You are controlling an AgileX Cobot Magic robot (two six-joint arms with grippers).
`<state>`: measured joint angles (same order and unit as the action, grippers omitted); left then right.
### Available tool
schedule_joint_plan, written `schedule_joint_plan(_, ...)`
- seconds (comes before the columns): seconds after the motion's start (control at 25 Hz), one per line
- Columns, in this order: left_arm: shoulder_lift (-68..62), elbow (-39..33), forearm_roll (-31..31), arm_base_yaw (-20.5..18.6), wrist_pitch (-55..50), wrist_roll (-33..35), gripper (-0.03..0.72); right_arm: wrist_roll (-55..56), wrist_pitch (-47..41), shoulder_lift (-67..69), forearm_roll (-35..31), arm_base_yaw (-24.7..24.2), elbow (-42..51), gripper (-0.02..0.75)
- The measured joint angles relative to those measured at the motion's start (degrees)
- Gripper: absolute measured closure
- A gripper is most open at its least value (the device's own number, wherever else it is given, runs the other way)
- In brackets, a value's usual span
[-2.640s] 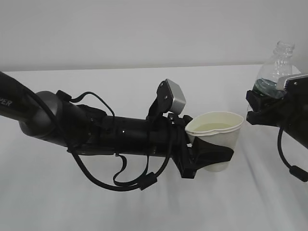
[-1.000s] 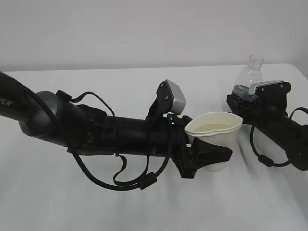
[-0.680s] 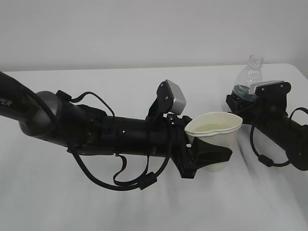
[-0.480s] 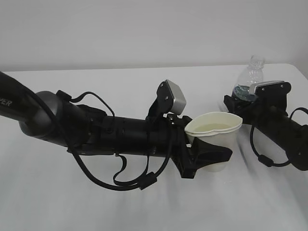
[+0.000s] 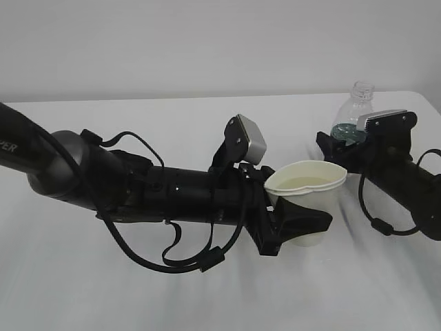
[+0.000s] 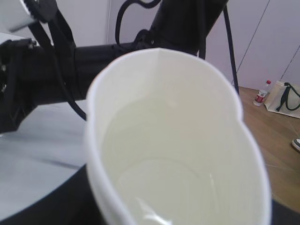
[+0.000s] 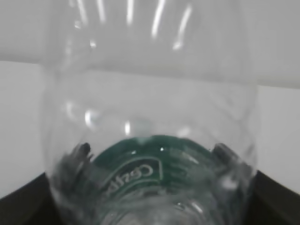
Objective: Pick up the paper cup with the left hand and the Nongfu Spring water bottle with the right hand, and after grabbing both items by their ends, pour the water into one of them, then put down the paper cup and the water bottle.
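Down has come the bottle (image 5: 353, 110), now upright by the table's (image 5: 172, 124) far right corner; I see my right hand (image 5: 337, 146) still around it, jaws widening, grip uncertain. Left hand (image 5: 300, 222) keeps its jaws clamped on the cup (image 5: 310, 196), pinching it, water (image 6: 164, 183) inside.

We see white paper cup (image 5: 308, 200) upright, rim squeezed out of round, pale yellowish inside. We note clear water (image 6: 173, 187) high in it. Nongfu Spring water bottle (image 5: 353, 110) stands upright at right, clear, uncapped, dark green label band low.
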<state>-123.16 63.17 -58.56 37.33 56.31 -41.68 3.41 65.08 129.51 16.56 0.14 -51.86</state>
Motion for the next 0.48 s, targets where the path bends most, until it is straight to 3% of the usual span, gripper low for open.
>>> schedule_joint_plan(0.48, 0.0, 0.0, 0.0, 0.0, -0.09, 0.0, 0.295, 0.12, 0.31, -5.41, 0.0, 0.0, 7.17, 0.14)
